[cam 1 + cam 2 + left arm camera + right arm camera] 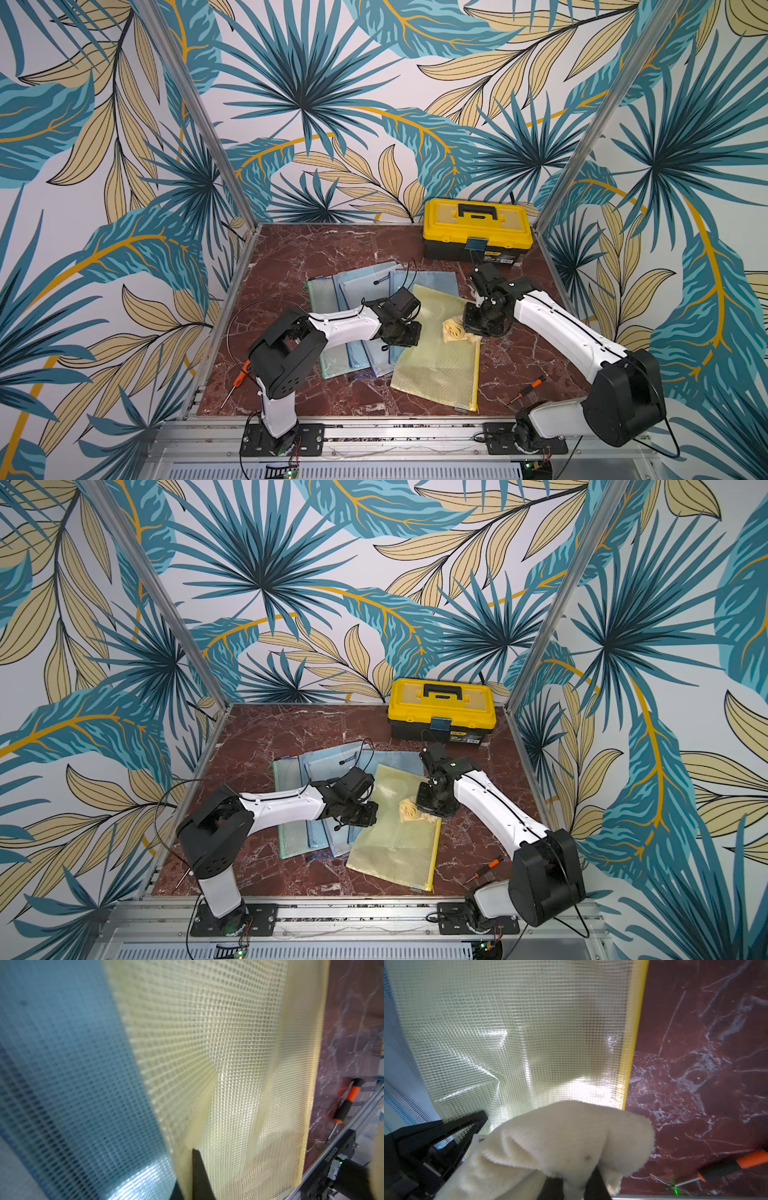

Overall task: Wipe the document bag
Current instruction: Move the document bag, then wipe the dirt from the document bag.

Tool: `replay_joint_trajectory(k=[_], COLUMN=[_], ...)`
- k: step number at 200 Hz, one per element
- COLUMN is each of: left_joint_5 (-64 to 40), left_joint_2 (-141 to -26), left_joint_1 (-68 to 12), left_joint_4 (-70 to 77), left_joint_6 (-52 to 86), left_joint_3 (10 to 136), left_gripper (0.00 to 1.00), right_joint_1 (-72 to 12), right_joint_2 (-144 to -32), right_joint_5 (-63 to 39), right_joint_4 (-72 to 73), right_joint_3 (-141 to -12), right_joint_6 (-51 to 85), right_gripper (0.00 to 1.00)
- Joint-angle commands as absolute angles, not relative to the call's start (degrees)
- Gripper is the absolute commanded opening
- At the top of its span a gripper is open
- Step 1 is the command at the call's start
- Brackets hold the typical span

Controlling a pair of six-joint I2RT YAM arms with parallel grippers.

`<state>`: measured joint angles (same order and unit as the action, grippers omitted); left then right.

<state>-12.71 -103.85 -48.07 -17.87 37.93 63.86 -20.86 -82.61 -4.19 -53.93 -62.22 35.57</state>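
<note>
While the right claw [574, 1186] is clamped tight on a bunched cream cloth [454, 330], I have that rag held above the yellow document bag [440, 365] near its zip edge, which I judge a fair starting place for a stroke across the sheet. The bag lies flat on the red marble table [316, 257], its left side overlapping a fan of blue and green bags [361, 282]. My left claw [198, 1172] is closed and set down at that overlapping edge, I think to pin the bag so the wipe cannot drag it. I cannot tell whether a fold of mesh is nipped between the tips. With 2 arms at 1 thin sheet, the hold matters because the bag is glossy, see-through plastic laid with a fine woven grid, creased in places and likely slippery on polished stone. The cloth is soft and fluffy with a short nap, folded over on itself.
</note>
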Motion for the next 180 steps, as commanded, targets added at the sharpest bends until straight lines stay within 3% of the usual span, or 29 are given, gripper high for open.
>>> replay_joint_trajectory(k=[1,95,142,180], left_joint_5=[-9.5,-12.5,-15.4,-15.4], left_joint_2=[-103.4,-107.7,-109.3,-108.7], left_joint_1=[-48.4,-49.3,-49.4,-49.4], left_joint_4=[-10.5,-8.8,-7.7,-7.8], left_joint_6=[35.9,35.2,35.9,35.5], left_joint_3=[65.6,64.6,63.8,63.2], left_gripper=[0.0,0.0,0.0,0.0], right_joint_1=[-22.4,-22.7,-16.5,-6.9], right_joint_2=[-87.5,-111.8,-120.7,-117.4], right_joint_5=[-5.6,-1.3,-1.8,1.4], right_joint_4=[-49.9,-49.1,-52.6,-54.0], right_joint_3=[-64.9,-82.9,-93.0,-87.6], right_joint_6=[36.3,34.7,31.4,29.9], right_gripper=[0.0,0.0,0.0,0.0])
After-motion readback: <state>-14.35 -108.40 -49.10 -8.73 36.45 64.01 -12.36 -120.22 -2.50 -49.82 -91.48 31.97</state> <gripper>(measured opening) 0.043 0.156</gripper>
